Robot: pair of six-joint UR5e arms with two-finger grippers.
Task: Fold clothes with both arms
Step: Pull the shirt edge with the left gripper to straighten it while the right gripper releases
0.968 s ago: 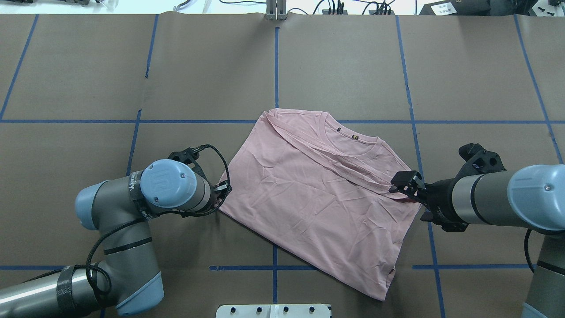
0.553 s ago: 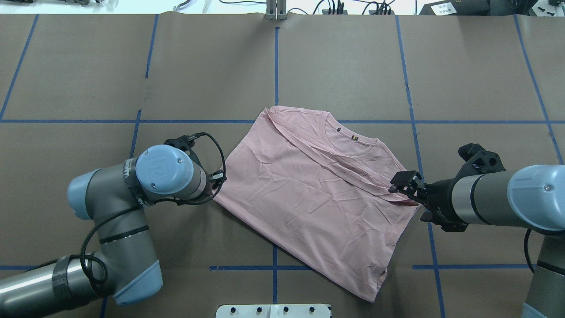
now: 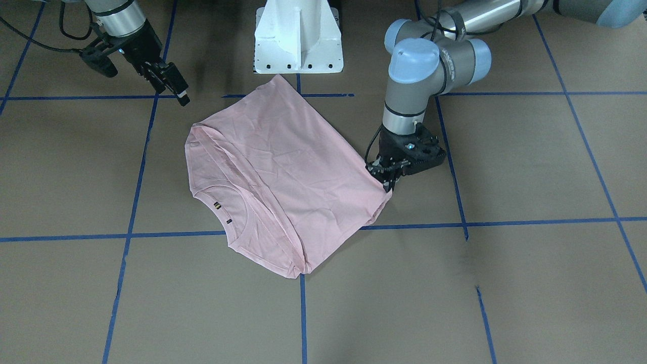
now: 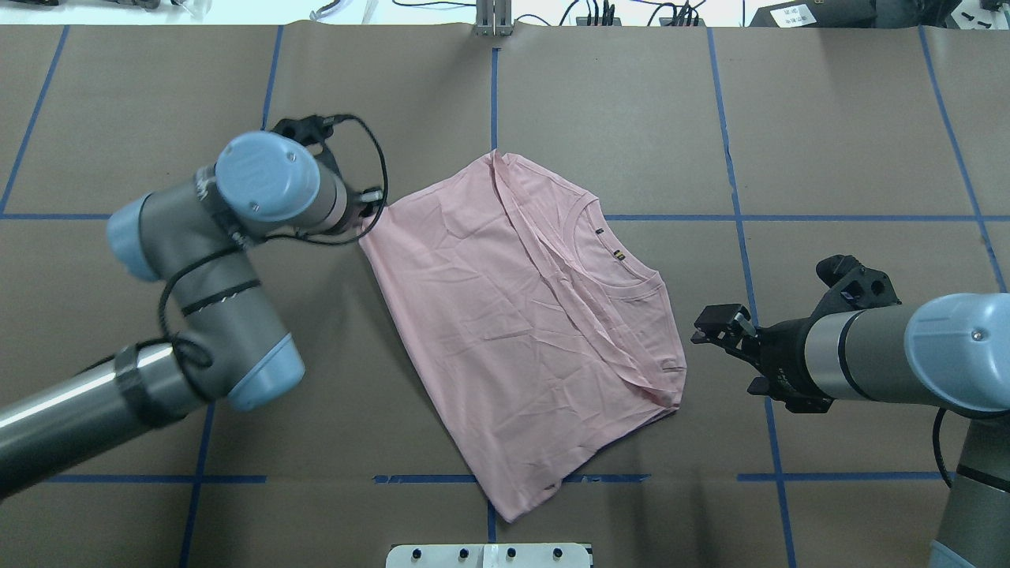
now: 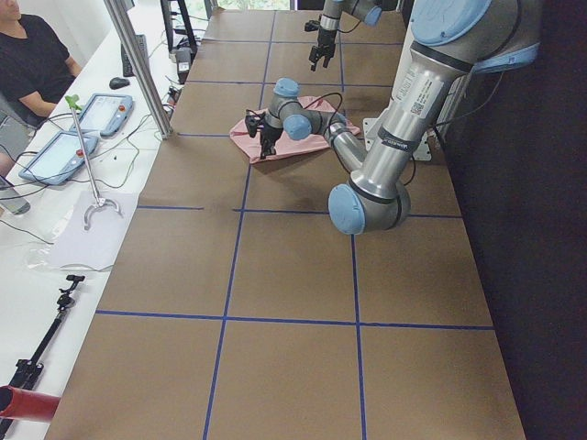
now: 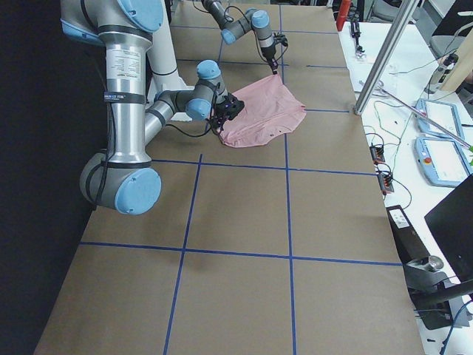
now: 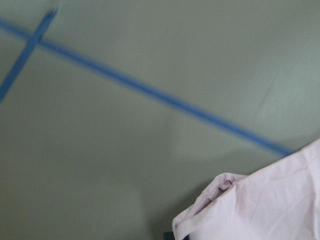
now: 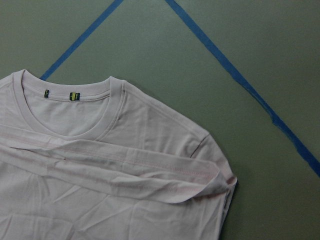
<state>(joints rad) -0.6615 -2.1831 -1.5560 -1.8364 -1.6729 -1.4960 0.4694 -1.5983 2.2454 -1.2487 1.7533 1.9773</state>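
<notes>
The pale pink T-shirt point(image 4: 521, 331) lies partly folded on the brown table, plain front up, neckline point(image 4: 623, 276) toward my right arm. It also shows in the front view point(image 3: 273, 172) and the right wrist view point(image 8: 100, 200). My left gripper point(image 4: 369, 207) is shut on the shirt's far left corner, a little above the table; the front view point(image 3: 388, 183) shows it too. The left wrist view shows that pinched corner point(image 7: 250, 210). My right gripper point(image 4: 705, 327) is open and empty, just off the shirt's right edge, and also shows in the front view point(image 3: 177, 90).
The white pedestal base point(image 3: 298, 40) stands at the near table edge, close to the shirt's hem. Blue tape lines point(image 4: 493, 118) grid the brown table. A metal post point(image 4: 493, 20) stands at the far edge. An operator point(image 5: 32, 55) sits beside a side table with tablets.
My left gripper has dragged the shirt's corner away from me and left, turning the shirt. My right gripper has stayed open and still; the shirt has pulled away from it.
</notes>
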